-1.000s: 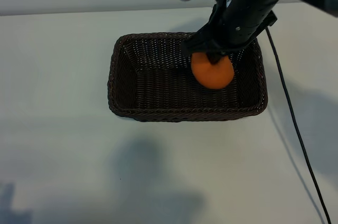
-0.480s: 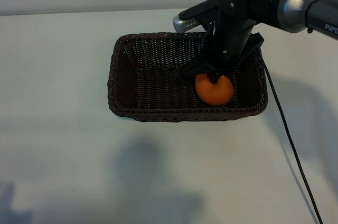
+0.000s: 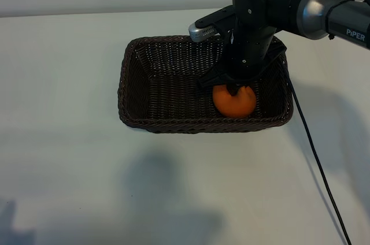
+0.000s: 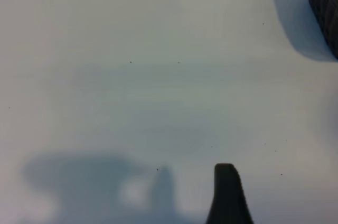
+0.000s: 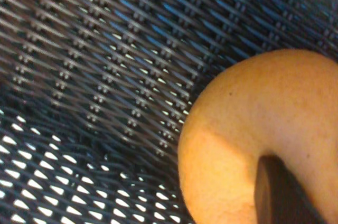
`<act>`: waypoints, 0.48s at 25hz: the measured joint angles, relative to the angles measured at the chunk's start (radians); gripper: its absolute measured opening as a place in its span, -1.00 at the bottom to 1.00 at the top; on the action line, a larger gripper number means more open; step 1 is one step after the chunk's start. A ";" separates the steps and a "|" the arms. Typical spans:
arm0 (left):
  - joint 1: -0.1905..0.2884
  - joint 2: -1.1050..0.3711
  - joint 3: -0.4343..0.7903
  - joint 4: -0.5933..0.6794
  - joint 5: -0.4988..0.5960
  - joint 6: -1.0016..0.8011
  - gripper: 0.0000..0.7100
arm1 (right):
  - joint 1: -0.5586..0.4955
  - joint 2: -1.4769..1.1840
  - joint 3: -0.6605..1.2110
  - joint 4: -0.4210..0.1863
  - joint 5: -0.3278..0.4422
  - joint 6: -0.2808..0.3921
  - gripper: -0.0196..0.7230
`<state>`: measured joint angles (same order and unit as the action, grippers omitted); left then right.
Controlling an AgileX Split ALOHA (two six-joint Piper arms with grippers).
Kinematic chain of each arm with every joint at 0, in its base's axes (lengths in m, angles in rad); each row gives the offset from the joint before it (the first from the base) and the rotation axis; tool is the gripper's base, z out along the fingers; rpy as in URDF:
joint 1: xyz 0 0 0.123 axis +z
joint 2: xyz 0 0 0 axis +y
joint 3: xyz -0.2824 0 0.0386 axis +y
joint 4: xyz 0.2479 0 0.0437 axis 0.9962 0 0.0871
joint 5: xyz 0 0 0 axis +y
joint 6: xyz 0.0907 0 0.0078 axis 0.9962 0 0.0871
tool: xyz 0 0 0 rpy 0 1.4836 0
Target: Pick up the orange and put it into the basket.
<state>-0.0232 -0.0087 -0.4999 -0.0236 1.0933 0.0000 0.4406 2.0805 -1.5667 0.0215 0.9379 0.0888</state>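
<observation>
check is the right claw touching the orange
Touching. In the right wrist view a claw finger lies against the orange; the exterior view shows the right claw on top of it inside the basket.

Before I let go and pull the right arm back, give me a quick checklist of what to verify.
1. orange inside the basket walls, at its right end: ok.
2. Orange resting on the basket floor, not hanging: cannot tell; it sits low against the weave in the right wrist view.
3. right end effector released from the orange: not ok, it is on top of the fruit and a finger lies against it.
4. Clear path straight up out of the basket: ok.
5. left end effector away from the basket: ok, parked over bare table.
</observation>
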 joint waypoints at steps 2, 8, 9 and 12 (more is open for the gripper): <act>0.000 0.000 0.000 0.000 0.000 0.000 0.40 | 0.000 0.000 0.000 0.000 0.000 0.004 -0.46; 0.000 0.000 0.000 0.000 0.000 0.000 0.40 | 0.000 0.000 0.000 0.000 0.028 0.010 0.63; 0.000 0.000 0.000 0.000 0.000 0.000 0.40 | 0.000 0.000 0.000 0.000 0.038 0.010 0.78; 0.000 0.000 0.000 0.000 0.000 0.000 0.40 | 0.000 0.000 -0.007 0.000 0.067 0.010 0.94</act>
<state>-0.0232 -0.0087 -0.4999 -0.0236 1.0933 0.0000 0.4406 2.0805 -1.5737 0.0215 1.0049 0.0992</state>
